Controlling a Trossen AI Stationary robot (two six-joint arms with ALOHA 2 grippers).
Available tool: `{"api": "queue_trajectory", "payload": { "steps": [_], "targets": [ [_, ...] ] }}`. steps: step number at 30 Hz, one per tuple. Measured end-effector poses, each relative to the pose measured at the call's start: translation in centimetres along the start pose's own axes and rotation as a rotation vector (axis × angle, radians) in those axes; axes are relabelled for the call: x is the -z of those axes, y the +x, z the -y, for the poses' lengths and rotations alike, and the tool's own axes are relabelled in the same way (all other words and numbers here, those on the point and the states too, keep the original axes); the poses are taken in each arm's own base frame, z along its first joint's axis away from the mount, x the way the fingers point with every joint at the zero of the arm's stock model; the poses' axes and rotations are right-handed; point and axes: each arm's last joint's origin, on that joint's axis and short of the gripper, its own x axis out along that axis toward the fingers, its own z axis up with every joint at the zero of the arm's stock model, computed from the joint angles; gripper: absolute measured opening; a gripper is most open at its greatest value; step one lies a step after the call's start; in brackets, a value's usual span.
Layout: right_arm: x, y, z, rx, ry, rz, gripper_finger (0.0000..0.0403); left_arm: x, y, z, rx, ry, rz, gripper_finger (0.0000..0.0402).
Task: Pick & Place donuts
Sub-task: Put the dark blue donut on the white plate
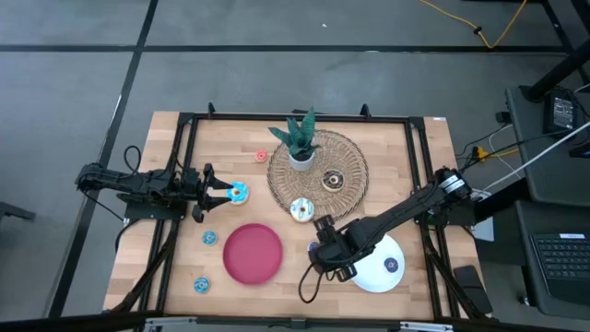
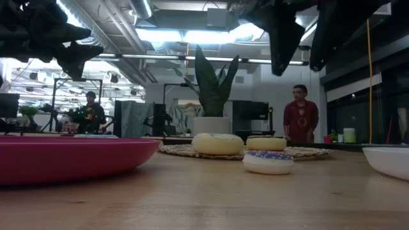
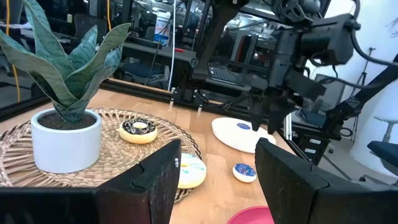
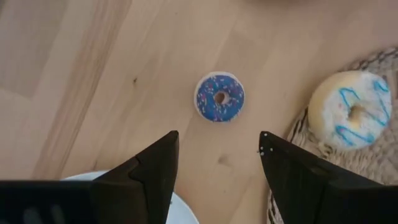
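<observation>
My right gripper (image 1: 324, 231) (image 4: 217, 143) is open and points down, raised above a small blue sprinkled donut (image 4: 220, 98) (image 2: 268, 161) that lies flat on the table. The cream-white donut (image 1: 300, 210) (image 4: 351, 111) rests on the edge of the wicker mat. The chocolate donut (image 1: 333, 180) (image 3: 138, 130) lies on the mat. My left gripper (image 1: 224, 192) (image 3: 217, 152) is open and raised, with the light-blue iced donut (image 1: 239, 192) just past its fingertips in the high view. Small donuts lie about the table: red (image 1: 262, 155), blue (image 1: 209, 238), teal (image 1: 201, 285).
A red plate (image 1: 253, 254) sits near the table's near edge. A white plate (image 1: 373, 272) to its right carries a small blue donut (image 1: 391, 265). A potted plant (image 1: 300, 143) stands on the round wicker mat (image 1: 355, 161). People stand in the room beyond the table.
</observation>
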Motion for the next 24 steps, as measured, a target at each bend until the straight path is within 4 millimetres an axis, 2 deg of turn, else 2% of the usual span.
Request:
{"api": "queue_trajectory", "payload": {
  "steps": [6,24],
  "targets": [
    [-0.8,1.4,-0.2,0.001,-0.014,0.008,0.0223,0.0,0.0,0.0,0.0,0.0,0.001,0.0198],
    [-1.2,5.8,-1.8,0.0,-0.01,-0.056,0.0223,0.0,0.0,0.0,0.0,0.0,0.0,0.0198]
  ]
}}
